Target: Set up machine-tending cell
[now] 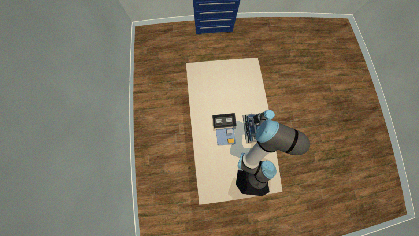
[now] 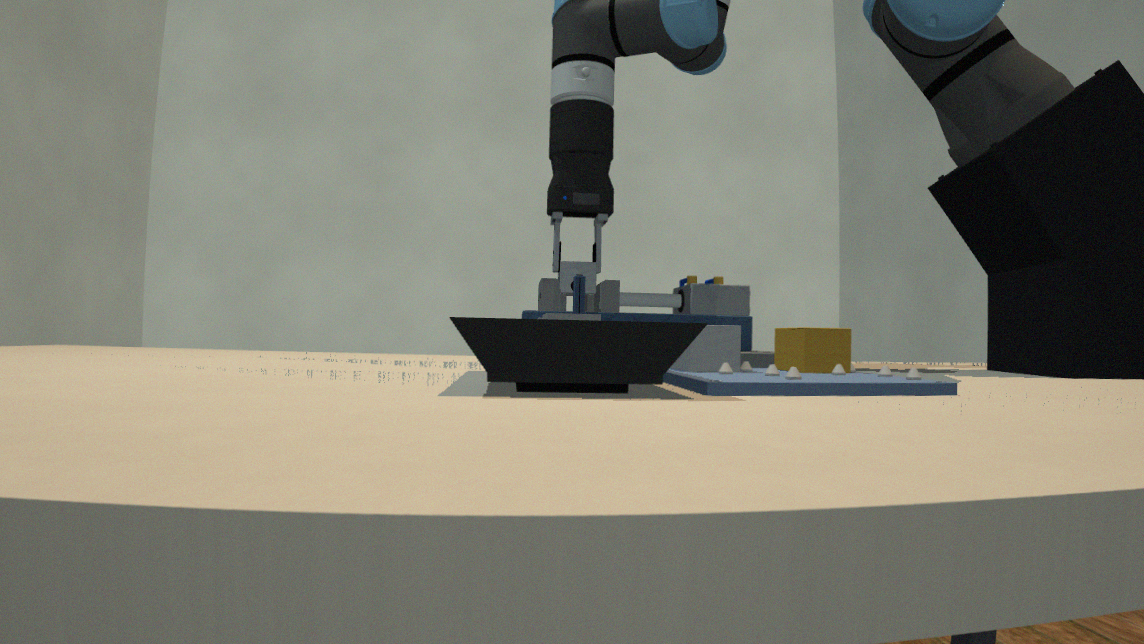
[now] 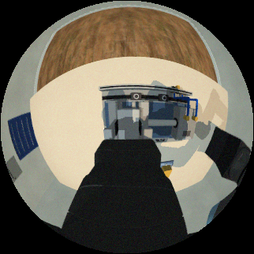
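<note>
aluminium blank [image 2: 578, 272], a pale grey block, gripped by the hand [image 2: 576, 264] over the vise [image 2: 640, 302].

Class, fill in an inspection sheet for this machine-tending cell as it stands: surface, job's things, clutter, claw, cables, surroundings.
Surface: beige table carries the whole cell.
Job's things: outfeed tray holds two finished parts, both flat; infeed plate carries a brass blank and a grey blank; vise under the arm.
Clutter: nothing seen.
Claw: claw shut on a grey aluminium blank, low at the vise's opening.
Cables: blue hoses at one vise end.
Surroundings: wooden floor, blue drawer cabinet.
</note>
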You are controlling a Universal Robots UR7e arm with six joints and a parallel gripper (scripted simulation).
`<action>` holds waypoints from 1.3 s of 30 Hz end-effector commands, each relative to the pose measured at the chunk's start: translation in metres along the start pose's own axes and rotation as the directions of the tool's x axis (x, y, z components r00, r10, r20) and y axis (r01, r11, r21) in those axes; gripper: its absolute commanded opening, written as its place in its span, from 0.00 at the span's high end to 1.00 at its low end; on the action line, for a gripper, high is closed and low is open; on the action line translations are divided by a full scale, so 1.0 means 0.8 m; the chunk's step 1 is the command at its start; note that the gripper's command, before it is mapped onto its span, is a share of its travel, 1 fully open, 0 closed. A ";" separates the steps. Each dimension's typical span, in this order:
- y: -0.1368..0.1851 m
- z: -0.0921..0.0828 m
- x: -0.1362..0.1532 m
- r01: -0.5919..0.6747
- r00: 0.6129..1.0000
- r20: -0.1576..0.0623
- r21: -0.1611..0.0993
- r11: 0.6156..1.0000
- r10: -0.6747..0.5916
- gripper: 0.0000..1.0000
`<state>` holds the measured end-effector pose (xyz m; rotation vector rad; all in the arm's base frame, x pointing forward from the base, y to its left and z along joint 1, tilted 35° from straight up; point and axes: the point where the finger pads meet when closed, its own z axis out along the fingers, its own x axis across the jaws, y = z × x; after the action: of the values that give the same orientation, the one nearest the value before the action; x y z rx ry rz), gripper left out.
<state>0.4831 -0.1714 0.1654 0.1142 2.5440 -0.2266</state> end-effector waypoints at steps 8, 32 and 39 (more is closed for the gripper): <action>0.003 0.001 0.000 0.001 1.000 -0.001 -0.001 1.000 -0.001 1.00; 0.007 0.000 -0.004 0.001 1.000 0.001 0.000 1.000 -0.001 1.00; 0.007 0.000 -0.004 0.000 1.000 0.000 0.000 1.000 0.000 1.00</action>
<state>0.4847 -0.1659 0.1647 0.1149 2.5462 -0.2257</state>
